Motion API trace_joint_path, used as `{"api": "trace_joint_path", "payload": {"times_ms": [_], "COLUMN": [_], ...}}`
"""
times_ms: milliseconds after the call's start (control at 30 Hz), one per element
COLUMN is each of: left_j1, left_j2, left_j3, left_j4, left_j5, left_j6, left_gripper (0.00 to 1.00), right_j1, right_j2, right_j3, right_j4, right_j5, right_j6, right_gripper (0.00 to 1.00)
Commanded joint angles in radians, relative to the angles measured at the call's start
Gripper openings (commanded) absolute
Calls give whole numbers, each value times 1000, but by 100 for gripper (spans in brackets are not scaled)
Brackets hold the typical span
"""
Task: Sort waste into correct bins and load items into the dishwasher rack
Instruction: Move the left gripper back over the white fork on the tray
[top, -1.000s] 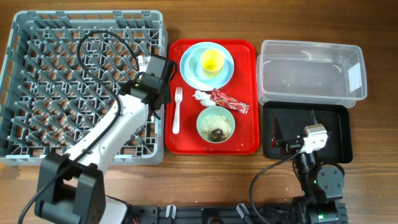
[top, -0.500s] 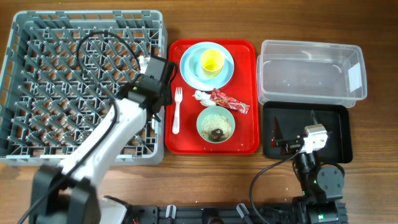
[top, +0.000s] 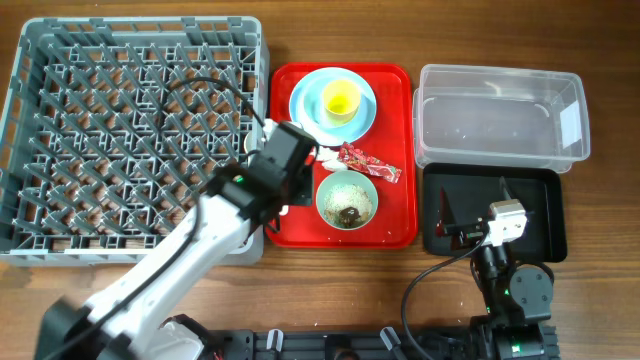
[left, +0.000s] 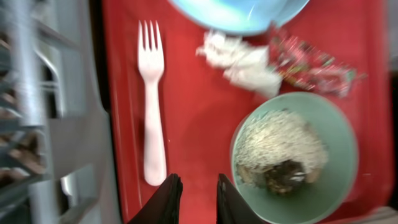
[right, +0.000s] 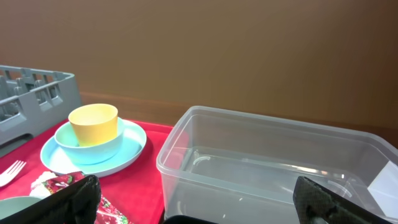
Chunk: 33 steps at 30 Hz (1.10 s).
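My left gripper hovers over the left part of the red tray, its fingers narrowly open and empty between the white fork and a green bowl of rice and brown scraps. The crumpled tissue and red wrapper lie just beyond the bowl. The blue plate carries a bowl with the yellow cup in it. My right gripper is wide open and empty over the black tray. The spoon is out of view.
The grey dishwasher rack fills the left of the table. The clear tub stands at the back right, behind the black tray. The red serving tray sits between the rack and the bins.
My left arm has swung right from the rack's edge to above the red tray's left side, now covering the fork in the overhead view. The right arm has not moved.
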Motion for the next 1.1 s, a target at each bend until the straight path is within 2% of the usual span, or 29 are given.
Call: {"api": "trace_joint_path", "payload": {"times_ms": [0, 100, 233, 333, 367, 467, 700, 867, 1067], "left_j1": [-29, -32, -32, -32, -32, -32, -31, -31, -31], "left_j2": [123, 193, 241, 245, 245, 245, 245, 247, 248], "left_j3": [-10, -10, -10, -10, -11, -26, -68, -75, -114], "left_j4": [35, 83, 92, 92, 91, 101, 140, 189, 242], "left_j5": [12, 1, -162, -179, -179, -179, -183, -183, -217], "left_j6": [-11, -14, -64, -64, -64, -66, -68, -68, -68], "left_gripper": [23, 27, 31, 34, 41, 43, 41, 30, 30], "right_j1": [-5, -5, -5, -5, -5, -5, -5, -5, -5], "right_j2": [-2, -2, -2, -2, -2, -2, -2, -2, -2], "right_j3": [-1, -1, -1, -1, -1, -1, -1, -1, -1], "right_j4": [3, 3, 3, 3, 3, 3, 3, 3, 3], "right_j5": [-9, -9, -9, -9, -9, -9, -9, -9, -9], "right_j6": [-5, -5, -5, -5, -5, -5, -5, -5, -5], "right_gripper": [100, 100, 100, 100, 100, 100, 100, 100, 100]}}
